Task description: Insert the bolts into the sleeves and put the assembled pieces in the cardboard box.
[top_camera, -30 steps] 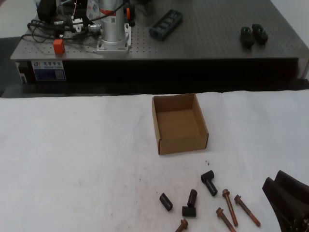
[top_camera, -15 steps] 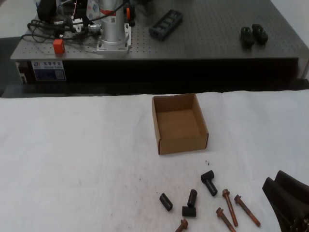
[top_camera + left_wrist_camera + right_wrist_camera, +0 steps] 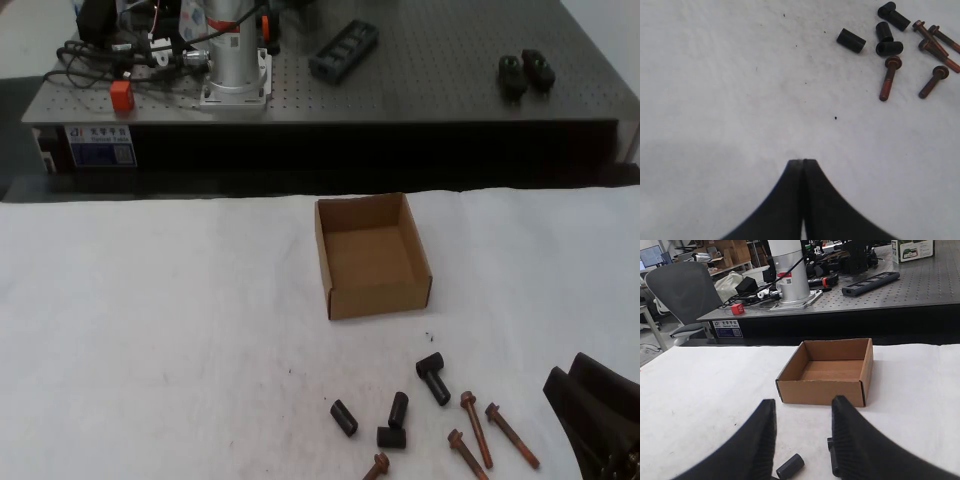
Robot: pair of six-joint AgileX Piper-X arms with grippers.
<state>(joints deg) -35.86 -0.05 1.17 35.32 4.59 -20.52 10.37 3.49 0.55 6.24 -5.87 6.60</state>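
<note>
An open, empty cardboard box (image 3: pixel 372 300) stands mid-bench on the white cloth. Nearer the front lie several black sleeves (image 3: pixel 398 408) and several copper-coloured bolts (image 3: pixel 476 428), all loose and separate. My right gripper (image 3: pixel 565 375) hangs at the front right corner, right of the bolts. In its wrist view the right gripper (image 3: pixel 804 402) is open, with the box (image 3: pixel 820 392) beyond its fingers and one sleeve (image 3: pixel 790 466) lying below between them. My left gripper (image 3: pixel 802 162) is shut on nothing over bare cloth, apart from the sleeves (image 3: pixel 851 40) and bolts (image 3: pixel 889 77).
A raised dark perforated bench (image 3: pixel 420 70) runs behind the cloth, carrying a metal post base (image 3: pixel 235 60), cables, an orange block (image 3: pixel 121 95) and a black tray (image 3: pixel 343 50). Bare white cloth (image 3: pixel 150 330) stretches left of the box.
</note>
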